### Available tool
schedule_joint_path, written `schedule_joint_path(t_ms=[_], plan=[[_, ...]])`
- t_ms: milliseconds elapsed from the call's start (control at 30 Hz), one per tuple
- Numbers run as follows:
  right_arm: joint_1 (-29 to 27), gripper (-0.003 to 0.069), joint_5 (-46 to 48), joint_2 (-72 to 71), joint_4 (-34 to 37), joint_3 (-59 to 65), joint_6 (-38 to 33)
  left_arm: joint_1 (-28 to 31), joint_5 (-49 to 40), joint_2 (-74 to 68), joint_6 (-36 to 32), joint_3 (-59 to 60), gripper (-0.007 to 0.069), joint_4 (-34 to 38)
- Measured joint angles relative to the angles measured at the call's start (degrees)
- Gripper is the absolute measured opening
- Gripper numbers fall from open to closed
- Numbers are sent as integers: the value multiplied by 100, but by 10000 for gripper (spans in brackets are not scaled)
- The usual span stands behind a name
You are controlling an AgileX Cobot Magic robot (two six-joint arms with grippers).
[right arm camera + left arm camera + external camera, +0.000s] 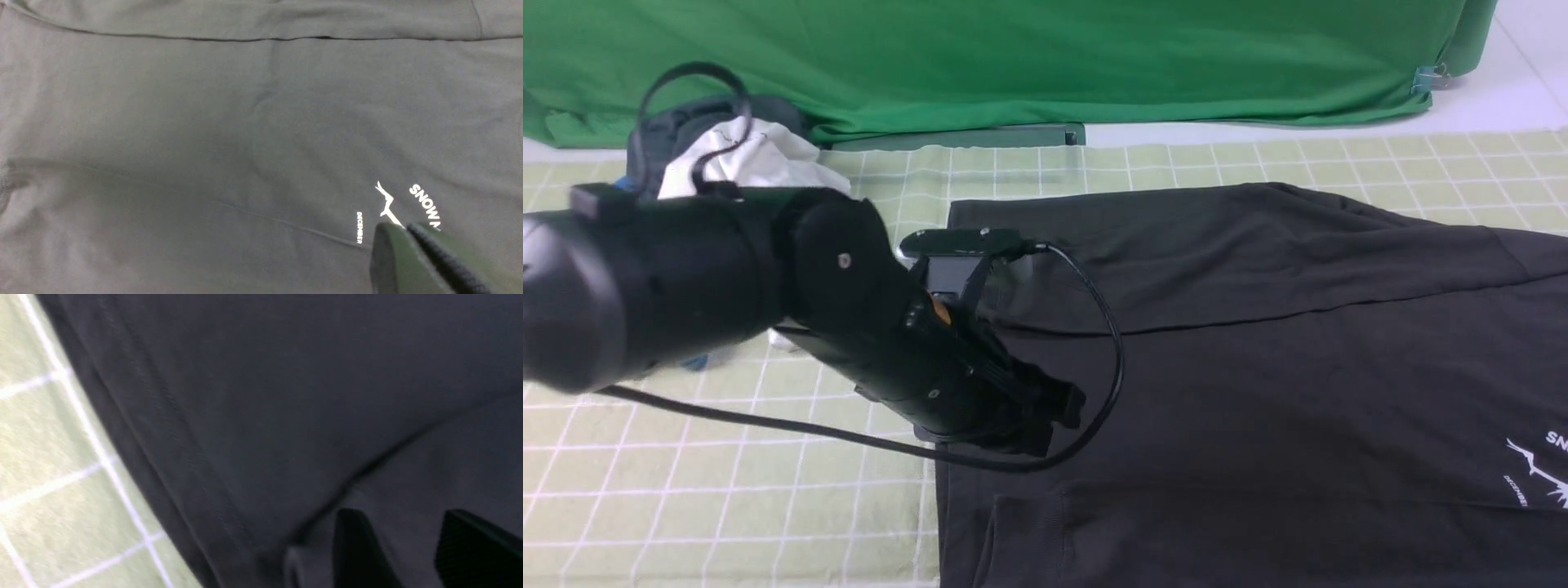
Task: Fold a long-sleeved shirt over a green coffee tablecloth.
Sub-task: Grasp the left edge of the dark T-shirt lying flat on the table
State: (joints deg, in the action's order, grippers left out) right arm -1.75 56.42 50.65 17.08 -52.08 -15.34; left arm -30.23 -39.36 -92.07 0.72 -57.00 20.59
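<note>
The black long-sleeved shirt (1298, 343) lies spread on the pale green coffee tablecloth (727, 490) with its white grid lines. A folded layer crosses its far part, and the white graphic (1539, 469) shows at the right edge. My left gripper (1054, 416) hangs low over the shirt's left hem. In the left wrist view this gripper (400, 514) is open, with bare shirt fabric (286, 396) showing in the gap and tablecloth (41, 437) beside the hem. My right gripper (406, 228) is shut with nothing in it, high above the shirt (204, 122). The right arm is out of the front view.
A plain deep-green backdrop (1013, 57) hangs along the far side. A heap with a white garment (752, 159) and darker clothes sits at the far left. The left arm's black cable (1115, 367) loops over the shirt.
</note>
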Motion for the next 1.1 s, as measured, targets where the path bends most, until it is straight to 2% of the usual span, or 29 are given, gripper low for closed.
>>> schedule_joint_path(t_ms=[133,233,567,800,933,1100], plan=[[0,40,0,0,0,0,0,0,-100,-299,44,-13,380,-99],[0,40,5,0,0,0,0,0,-108,-524,44,-13,412,-99],[0,48,-2,0,6,0,0,0,-221,-859,18,-24,421,-99],[0,52,-7,0,6,0,0,0,-226,-865,18,-37,328,76],[0,57,-7,0,6,0,0,0,-221,-971,2,-40,215,88],[0,62,-14,0,6,0,0,0,-181,-1127,-1,-40,134,93]])
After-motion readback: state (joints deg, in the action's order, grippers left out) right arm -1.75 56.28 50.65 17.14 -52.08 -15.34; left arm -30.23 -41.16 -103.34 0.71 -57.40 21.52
